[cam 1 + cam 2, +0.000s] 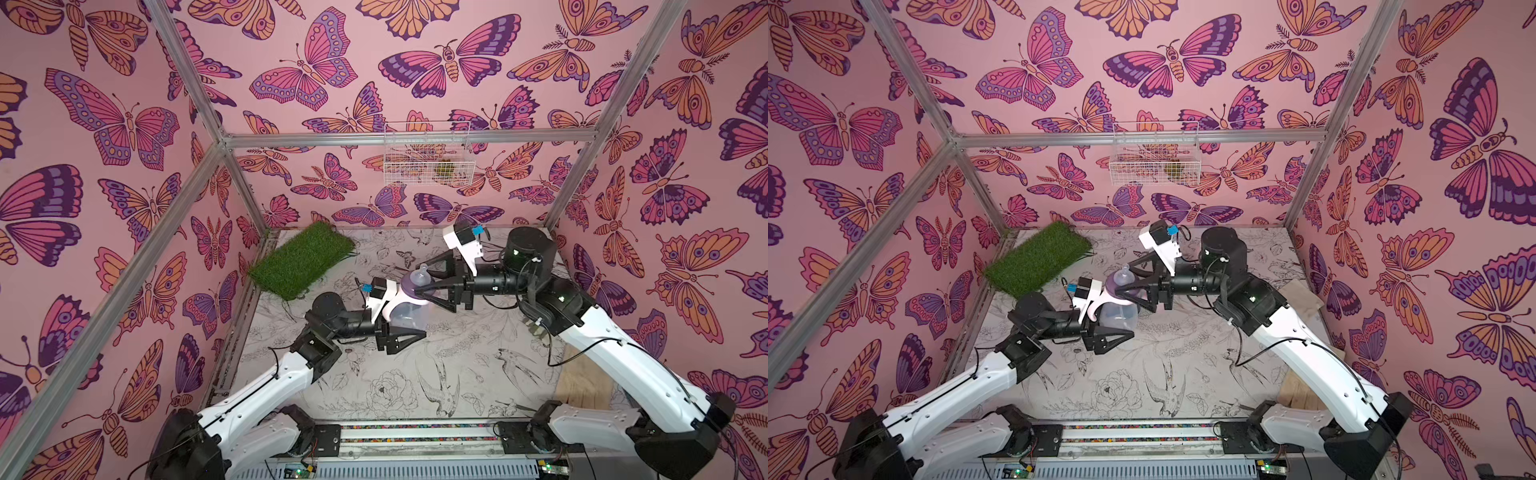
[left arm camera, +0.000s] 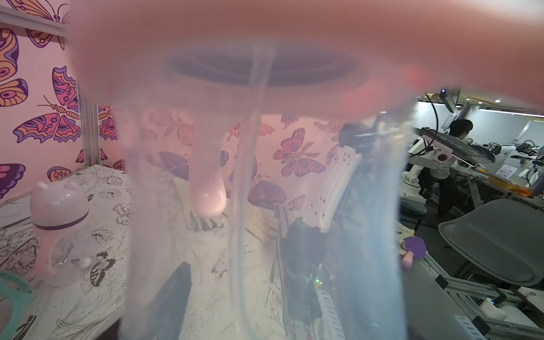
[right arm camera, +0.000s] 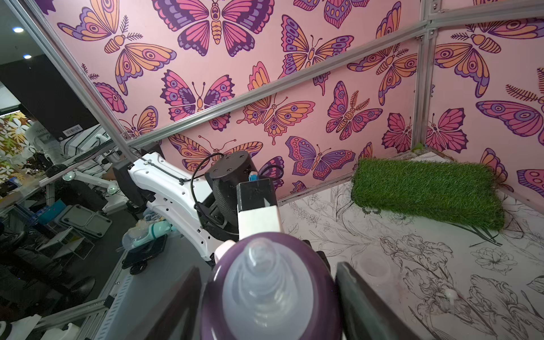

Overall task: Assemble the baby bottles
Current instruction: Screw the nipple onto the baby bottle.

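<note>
1. Left tool is clamped on a clear bottle and holds it off the worktop, about mid-worktop, neck up.
2. In the left wrist view the bottle body fills the frame. A dark finger shows blurred through the plastic, and so does one pink handle hanging from the neck.
3. A purple collar with a clear nipple sits on the bottle's neck. How far it is seated, cannot tell.
4. Right tool comes in from the right and straddles the collar, one jaw on each side.
5. In the right wrist view the fingers stand just beside the collar's rim. Pressing it or just short of it, cannot tell.
6. The two tools meet at the one bottle, left on the body, right at the collar.
7. A second bottle, with an eared cap, a purple band and pink handles, stands upright on the worktop. It shows only in the left wrist view.
8. A teal ring is cut off at that frame's edge, near the capped bottle.
9. A grass mat lies in the back left corner, well apart from the tools.
10. A wire basket hangs on the back wall. Its contents are unclear.
</note>
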### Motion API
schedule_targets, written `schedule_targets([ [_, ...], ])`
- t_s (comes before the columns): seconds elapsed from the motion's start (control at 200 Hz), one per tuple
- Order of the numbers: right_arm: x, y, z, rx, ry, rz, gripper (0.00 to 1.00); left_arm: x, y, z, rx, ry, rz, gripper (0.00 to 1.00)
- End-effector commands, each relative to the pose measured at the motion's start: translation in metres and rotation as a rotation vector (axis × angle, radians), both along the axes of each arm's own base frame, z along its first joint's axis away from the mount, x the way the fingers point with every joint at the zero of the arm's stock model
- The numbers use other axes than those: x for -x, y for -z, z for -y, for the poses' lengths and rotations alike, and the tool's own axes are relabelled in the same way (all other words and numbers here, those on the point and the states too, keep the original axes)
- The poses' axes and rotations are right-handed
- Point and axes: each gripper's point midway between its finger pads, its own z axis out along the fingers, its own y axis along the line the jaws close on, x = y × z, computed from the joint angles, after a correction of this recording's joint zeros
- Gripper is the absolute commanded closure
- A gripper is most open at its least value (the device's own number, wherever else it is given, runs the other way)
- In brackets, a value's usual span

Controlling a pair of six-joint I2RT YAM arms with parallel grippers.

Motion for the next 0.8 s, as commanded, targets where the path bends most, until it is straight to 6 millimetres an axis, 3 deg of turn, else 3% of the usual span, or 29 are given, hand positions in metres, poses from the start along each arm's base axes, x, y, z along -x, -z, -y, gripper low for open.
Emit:
schedule_targets([
  [0.0,0.015,0.003,-0.006,0.024,-0.070,-0.014,0.21,0.001,-0.019,-0.002,0.036,-0.001,0.048,1.00],
  [0.1,0.016,0.005,-0.008,0.033,-0.076,-0.017,0.20,0.001,-0.019,-0.002,0.036,0.002,0.048,1.00],
  [0.21,0.015,0.004,-0.010,0.036,-0.074,-0.019,0.28,0.001,-0.018,-0.003,0.034,-0.002,0.046,1.00],
  [0.3,0.015,0.006,-0.011,0.044,-0.081,-0.023,0.29,0.002,-0.018,-0.004,0.032,-0.005,0.047,1.00],
  [0.796,0.019,0.018,-0.020,0.089,-0.111,-0.048,0.22,0.002,-0.015,-0.002,0.014,0.003,0.033,1.00],
])
